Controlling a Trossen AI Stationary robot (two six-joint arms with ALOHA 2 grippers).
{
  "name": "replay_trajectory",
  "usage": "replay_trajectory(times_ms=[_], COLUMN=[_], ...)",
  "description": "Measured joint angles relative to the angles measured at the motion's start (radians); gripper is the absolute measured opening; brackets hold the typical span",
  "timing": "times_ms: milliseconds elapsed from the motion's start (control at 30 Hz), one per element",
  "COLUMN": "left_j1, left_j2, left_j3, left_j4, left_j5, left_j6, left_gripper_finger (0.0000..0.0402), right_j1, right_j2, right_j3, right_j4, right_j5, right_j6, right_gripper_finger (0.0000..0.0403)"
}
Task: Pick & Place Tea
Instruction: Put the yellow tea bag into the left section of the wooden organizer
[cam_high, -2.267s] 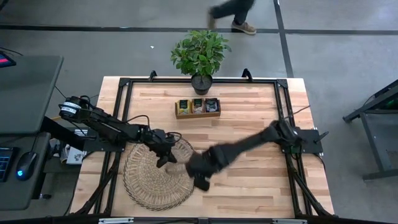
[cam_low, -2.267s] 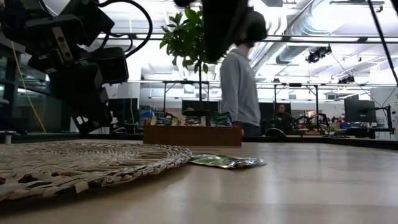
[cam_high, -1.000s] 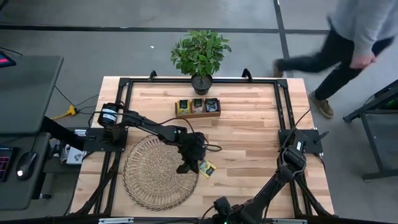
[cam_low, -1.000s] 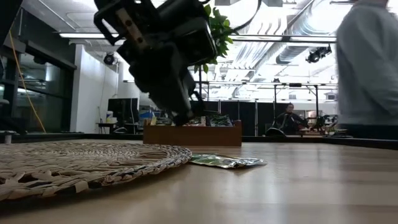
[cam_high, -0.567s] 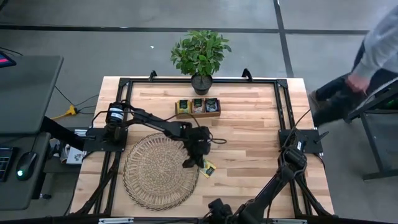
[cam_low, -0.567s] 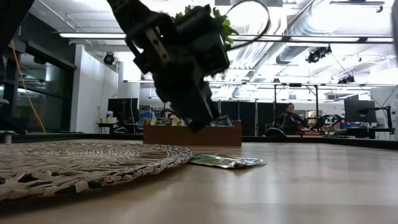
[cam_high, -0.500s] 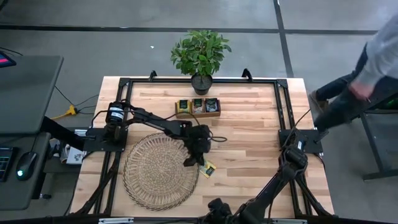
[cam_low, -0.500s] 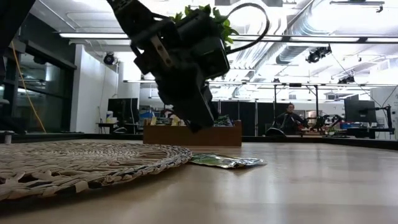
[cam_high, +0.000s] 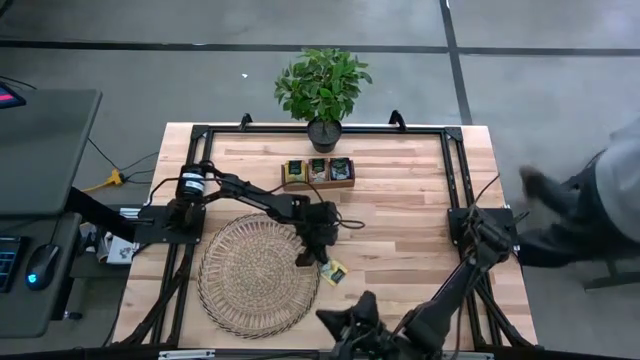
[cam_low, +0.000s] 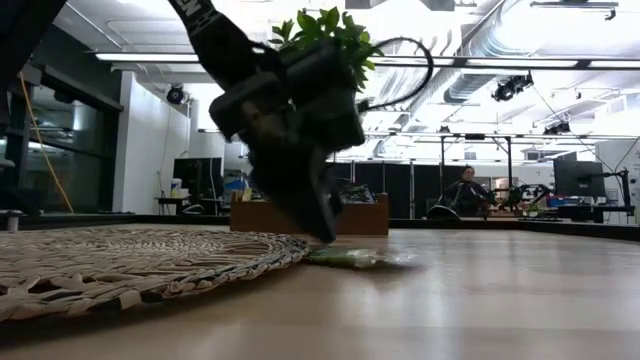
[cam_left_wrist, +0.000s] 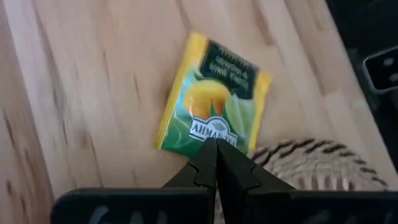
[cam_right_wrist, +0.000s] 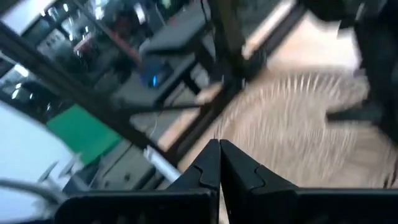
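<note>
One yellow-green tea sachet (cam_high: 334, 272) lies flat on the wooden table, just off the right rim of the round wicker mat (cam_high: 252, 280). It also shows in the left wrist view (cam_left_wrist: 214, 93) and the low view (cam_low: 362, 258). My left gripper (cam_left_wrist: 215, 143) is shut and slants down over the sachet's edge nearest the mat; it also shows in the high view (cam_high: 305, 260). My right gripper (cam_high: 337, 320) is shut and empty at the table's near edge. Other sachets stand in the wooden tray (cam_high: 318, 184). My left gripper's shut fingertips (cam_low: 327, 238) stand at the sachet's edge (cam_left_wrist: 199, 138) beside the mat, coming from above at a slant. I cannot tell whether they touch it. The sachet lies flat on the table.
A potted plant (cam_high: 322, 85) stands at the table's far edge behind the tray. A person (cam_high: 590, 200) moves on the floor past the table's right side. Bare wood lies to the right of the sachet.
My left gripper has moved toward the table's right edge, off the mat, and come down low over the sachet, staying shut. The sachet has not moved. The person has walked along the table's right side.
</note>
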Motion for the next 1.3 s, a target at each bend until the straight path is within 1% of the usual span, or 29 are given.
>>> replay_trajectory(times_ms=[100, 167, 300, 400, 500, 567, 633, 667, 767, 833, 900, 933, 1000, 1067, 1167, 1300], left_j1=[0.0, 0.001, 0.001, 0.0, 0.001, 0.001, 0.002, 0.004, 0.014, 0.025, 0.043, 0.052, 0.066, 0.074, 0.075, 0.074], left_j2=[0.022, 0.027, 0.024, 0.022, 0.021, 0.02, 0.021, 0.021, 0.022, 0.023, 0.023, 0.024, 0.024, 0.025, 0.025, 0.025], left_j3=[0.009, 0.003, 0.007, 0.008, 0.008, 0.009, 0.009, 0.008, 0.008, 0.008, 0.007, 0.007, 0.006, 0.006, 0.005, 0.004], left_j4=[0.039, 0.012, 0.012, 0.013, 0.019, 0.024, 0.032, 0.039, 0.066, 0.072, 0.076, 0.078, 0.086, 0.09, 0.095, 0.093], left_j5=[0.001, 0.005, -0.057, -0.113, -0.197, -0.277, -0.338, -0.362, -0.399, -0.412, -0.409, -0.404, -0.388, -0.382, -0.378, -0.373], left_j6=[-0.001, -0.002, -0.001, -0.001, -0.033, -0.085, -0.139, -0.163, -0.237, -0.268, -0.294, -0.301, -0.313, -0.314, -0.317, -0.316], left_gripper_finger=[0.0, 0.0, 0.0, 0.0, 0.0, 0.0, 0.0, 0.0, 0.0, 0.0, 0.0, 0.0, 0.0, 0.0, 0.0, 0.0], right_j1=[-0.002, -0.002, 0.0, 0.0, -0.006, -0.019, -0.043, -0.059, -0.116, -0.139, -0.151, -0.155, -0.159, -0.17, -0.185, -0.19], right_j2=[-0.039, -0.063, -0.098, -0.127, -0.161, -0.179, -0.19, -0.192, -0.179, -0.154, -0.138, -0.135, -0.152, -0.158, -0.158, -0.162], right_j3=[0.0, 0.0, 0.0, 0.0, 0.0, 0.001, 0.001, 0.001, 0.001, -0.001, -0.002, -0.008, -0.064, -0.132, -0.268, -0.489], right_j4=[0.01, 0.017, 0.003, -0.046, -0.143, -0.232, -0.366, -0.45, -0.741, -0.921, -1.037, -1.037, -0.998, -0.904, -0.71, -0.343], right_j5=[0.094, 0.157, 0.252, 0.266, 0.239, 0.177, 0.06, -0.025, -0.362, -0.527, -0.654, -0.692, -0.686, -0.692, -0.718, -0.723], right_j6=[-0.092, -0.157, -0.262, -0.305, -0.284, -0.237, -0.128, -0.047, 0.236, 0.404, 0.516, 0.539, 0.567, 0.592, 0.625, 0.639], right_gripper_finger=[0.0, 0.0, 0.0, 0.0, 0.0, 0.0, 0.0, 0.0, 0.0, 0.0, 0.0, 0.0, 0.0, 0.0, 0.0, 0.0])
